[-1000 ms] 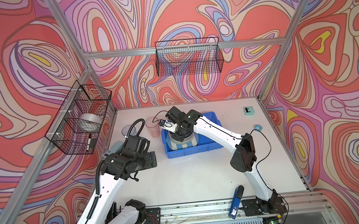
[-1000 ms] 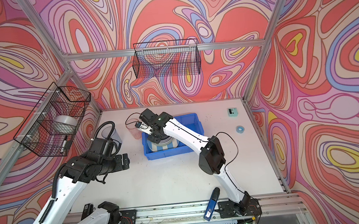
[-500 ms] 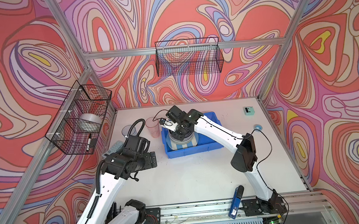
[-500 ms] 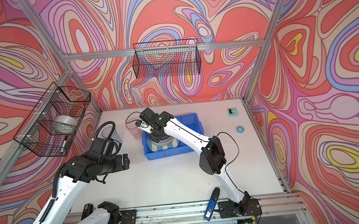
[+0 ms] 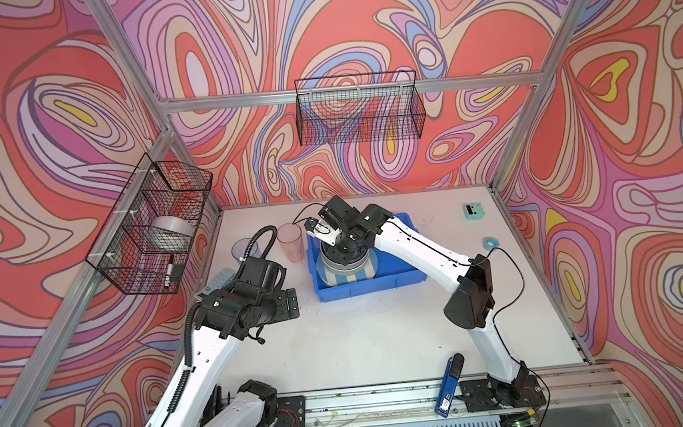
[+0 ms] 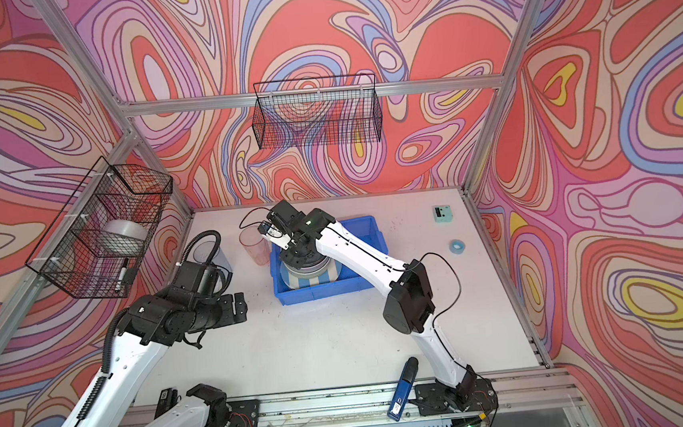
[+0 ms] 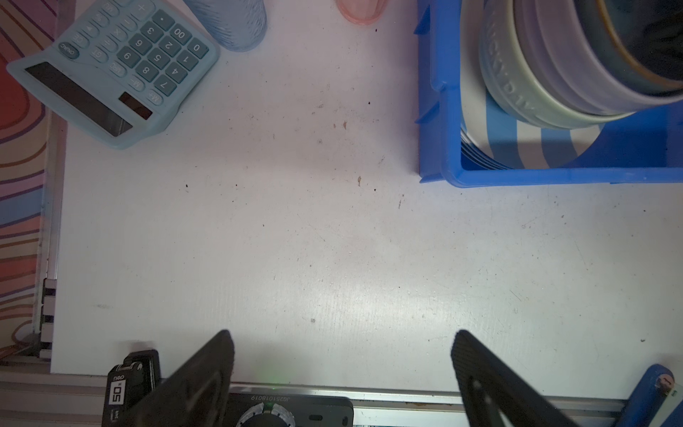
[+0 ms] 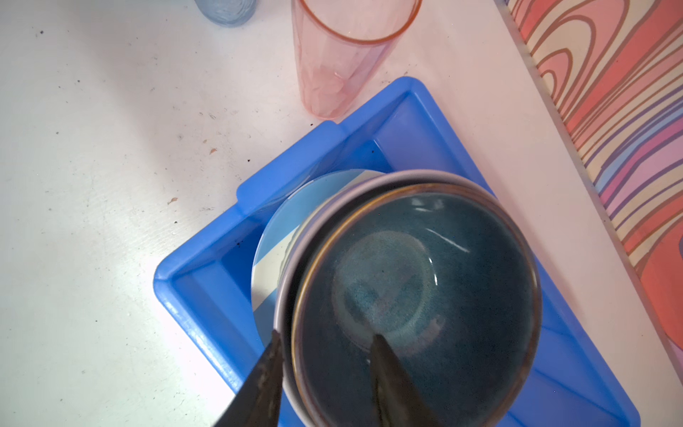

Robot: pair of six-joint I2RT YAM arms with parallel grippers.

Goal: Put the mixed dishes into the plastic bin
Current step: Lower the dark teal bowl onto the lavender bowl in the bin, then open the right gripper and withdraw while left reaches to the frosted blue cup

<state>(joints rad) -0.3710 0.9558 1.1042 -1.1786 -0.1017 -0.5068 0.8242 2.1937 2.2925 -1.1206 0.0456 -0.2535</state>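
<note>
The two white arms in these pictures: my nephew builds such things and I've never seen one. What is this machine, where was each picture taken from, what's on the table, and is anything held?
These are two robot arms fixed at the front of a white table, each ending in a two-fingered gripper. The two top views come from two separate cameras overhead; the other two come from cameras on the arms' wrists. On the table sits a blue plastic bin holding a blue-and-white striped plate under stacked bowls, a dark blue bowl uppermost. A pink cup and a grey-blue cup stand left of the bin, near a teal calculator. The left gripper hangs open over the table, holding nothing. The right gripper straddles the dark bowl's rim, fingers apart, seemingly not clamping it.
</note>
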